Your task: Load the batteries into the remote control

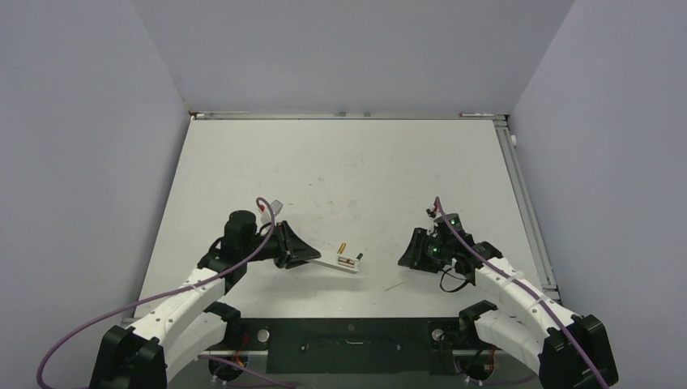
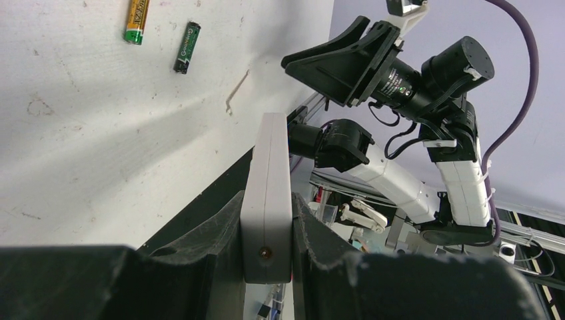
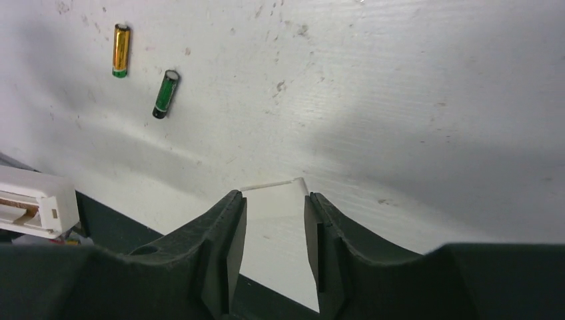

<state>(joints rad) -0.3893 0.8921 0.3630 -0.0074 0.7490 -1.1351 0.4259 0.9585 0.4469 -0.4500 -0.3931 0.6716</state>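
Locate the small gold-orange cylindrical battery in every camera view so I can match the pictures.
Top external: the gold-orange cylindrical battery lies just below centre, beyond the slim white plastic remote control.
Left wrist: battery at the top left, against the top edge.
Right wrist: battery at the upper left.
Shared landmark: the remote control, bottom centre in the left wrist view, left edge in the right wrist view.

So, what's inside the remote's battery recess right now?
No battery shows in the remote; the gold battery and green battery lie on the table. Part of the recess is hidden.
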